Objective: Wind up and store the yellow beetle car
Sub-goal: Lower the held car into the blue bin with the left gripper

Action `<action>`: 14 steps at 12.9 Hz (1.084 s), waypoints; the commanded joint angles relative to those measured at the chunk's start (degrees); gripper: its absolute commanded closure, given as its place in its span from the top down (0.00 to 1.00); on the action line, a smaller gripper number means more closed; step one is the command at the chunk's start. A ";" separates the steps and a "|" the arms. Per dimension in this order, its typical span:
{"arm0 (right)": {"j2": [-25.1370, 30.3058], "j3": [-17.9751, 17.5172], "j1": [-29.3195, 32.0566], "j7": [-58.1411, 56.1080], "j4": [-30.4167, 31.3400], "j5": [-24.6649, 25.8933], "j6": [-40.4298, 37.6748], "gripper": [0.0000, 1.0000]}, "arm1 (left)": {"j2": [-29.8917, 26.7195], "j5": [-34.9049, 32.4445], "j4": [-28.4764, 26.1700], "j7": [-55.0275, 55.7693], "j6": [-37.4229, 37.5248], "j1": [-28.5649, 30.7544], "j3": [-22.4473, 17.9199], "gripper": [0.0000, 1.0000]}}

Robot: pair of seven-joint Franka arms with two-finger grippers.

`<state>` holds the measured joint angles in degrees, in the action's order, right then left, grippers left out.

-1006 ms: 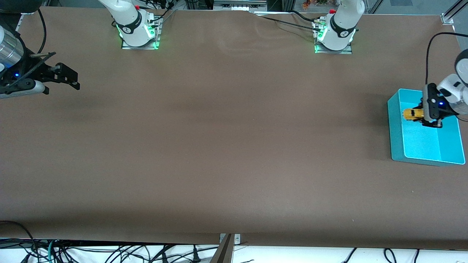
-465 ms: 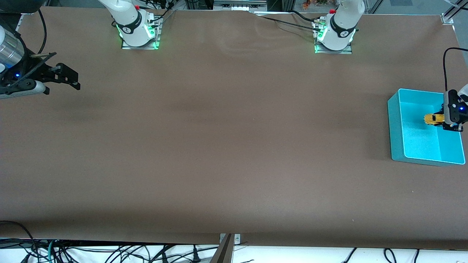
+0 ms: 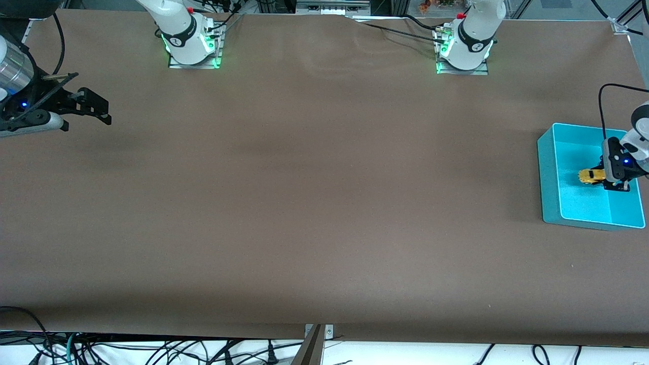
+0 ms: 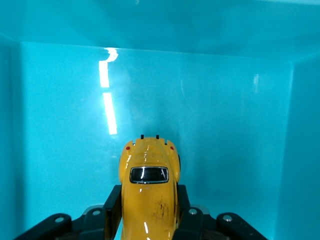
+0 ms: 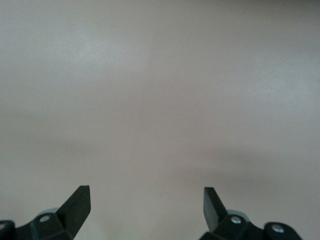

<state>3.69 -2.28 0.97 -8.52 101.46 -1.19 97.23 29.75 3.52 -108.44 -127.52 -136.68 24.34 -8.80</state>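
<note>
The yellow beetle car (image 3: 591, 176) is a tiny rounded toy with a dark rear window. My left gripper (image 3: 601, 177) is shut on it and holds it inside the teal bin (image 3: 549, 172), low over the bin's floor. In the left wrist view the car (image 4: 148, 192) sits between the two black fingers (image 4: 114, 205), with the bin's teal walls all around. My right gripper (image 3: 96, 109) is open and empty and waits above the table at the right arm's end; its wrist view shows only bare brown table between the fingertips (image 5: 79, 202).
The teal bin stands at the left arm's end of the brown table (image 3: 324, 203). The two arm bases (image 3: 190, 40) stand along the table's edge farthest from the front camera. Cables hang below the near edge.
My left gripper, with the car in it, first drew toward the left arm's end of the bin, then came back a little and sank lower into the bin. The right arm has not moved.
</note>
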 commanded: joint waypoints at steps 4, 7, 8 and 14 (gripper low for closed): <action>-0.53 0.00 -0.35 0.88 -1.62 0.92 -1.61 1.00 | 4.96 4.30 2.44 -1.95 -5.52 -0.61 -0.34 0.03; -0.53 0.00 -0.44 0.88 -1.62 0.92 -1.52 1.00 | 5.49 4.30 2.44 -1.95 -6.23 -0.61 -0.43 0.11; -0.44 0.00 -0.70 0.88 -1.62 0.92 -1.61 1.00 | 5.40 4.30 2.44 -1.77 -6.23 -0.61 -0.43 0.34; -0.44 0.09 -1.41 1.23 -1.62 0.92 -1.61 1.00 | 0.41 4.21 3.32 1.11 -1.06 -2.27 -0.34 1.00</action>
<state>3.69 -2.29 -0.06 -8.49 101.43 -1.18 97.13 33.28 5.78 -105.16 -127.11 -141.53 23.36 -8.82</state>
